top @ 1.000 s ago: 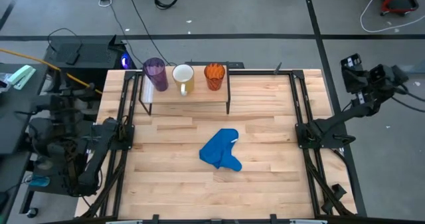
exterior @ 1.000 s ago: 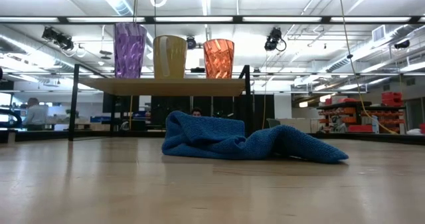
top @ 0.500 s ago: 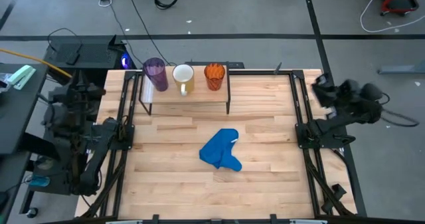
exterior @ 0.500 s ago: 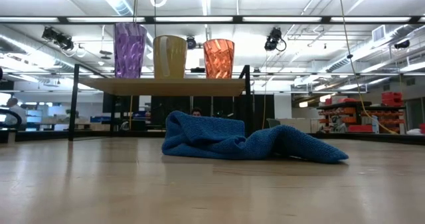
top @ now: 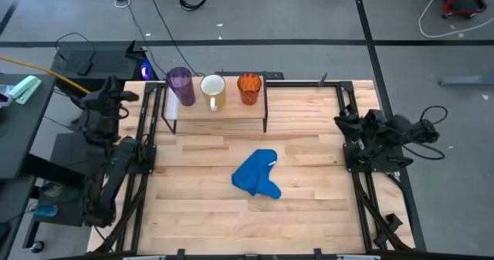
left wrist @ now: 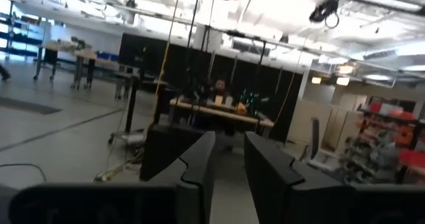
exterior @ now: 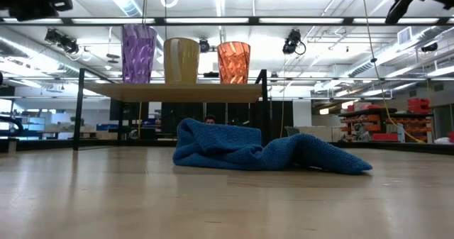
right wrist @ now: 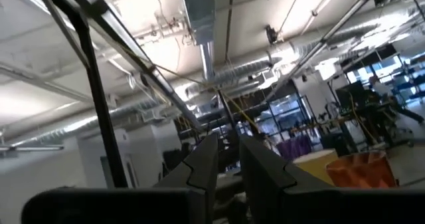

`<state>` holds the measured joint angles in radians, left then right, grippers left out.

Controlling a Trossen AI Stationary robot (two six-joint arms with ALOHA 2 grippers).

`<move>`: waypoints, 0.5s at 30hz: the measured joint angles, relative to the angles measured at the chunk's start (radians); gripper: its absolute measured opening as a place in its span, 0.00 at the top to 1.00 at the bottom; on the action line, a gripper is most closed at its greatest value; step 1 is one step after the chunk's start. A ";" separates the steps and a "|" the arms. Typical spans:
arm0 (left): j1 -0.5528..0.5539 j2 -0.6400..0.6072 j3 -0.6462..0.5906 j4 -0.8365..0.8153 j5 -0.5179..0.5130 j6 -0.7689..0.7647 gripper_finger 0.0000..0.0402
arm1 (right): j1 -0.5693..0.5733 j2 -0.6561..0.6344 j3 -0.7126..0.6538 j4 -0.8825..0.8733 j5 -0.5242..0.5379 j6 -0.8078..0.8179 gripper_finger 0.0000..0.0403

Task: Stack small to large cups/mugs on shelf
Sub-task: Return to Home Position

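Note:
Three vessels stand upright side by side on the low wooden shelf (top: pixel 218 110) (exterior: pixel 177 91) at the table's far edge. The purple tumbler (top: pixel 181 86) (exterior: pixel 138 52) is at its left end, the yellow mug (top: pixel 213 90) (exterior: pixel 181 60) in the middle and the orange cup (top: pixel 249 87) (exterior: pixel 233 62) on the right. My left gripper (top: pixel 127 98) (left wrist: pixel 230 151) hovers over the table's far left edge. My right gripper (top: pixel 345 123) (right wrist: pixel 229 154) hovers over the right edge, facing the shelf. Both are raised, with fingers close together, and hold nothing.
A crumpled blue cloth (top: pixel 257 175) (exterior: pixel 255 150) lies on the table's middle, nearer than the shelf. Black frame rails (top: pixel 143 148) run along the left and right table edges. Bare wood lies between cloth and shelf and to either side.
Both arms have swung in from outside the table. The left gripper descended and moved toward the table's far left corner. The right gripper came from beyond the right edge toward the table, nearer and leftward. The cups and the cloth have stayed in place.

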<state>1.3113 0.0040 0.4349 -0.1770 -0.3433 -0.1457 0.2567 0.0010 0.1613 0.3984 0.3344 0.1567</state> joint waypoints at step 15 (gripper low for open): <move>-0.002 0.000 -0.296 0.305 0.000 -0.063 0.79 | 0.001 0.000 -0.042 -0.069 -0.008 0.055 0.82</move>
<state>1.3091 0.0040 0.1394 0.1283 -0.3435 -0.2089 0.2577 0.0010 0.1192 0.3295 0.3267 0.2114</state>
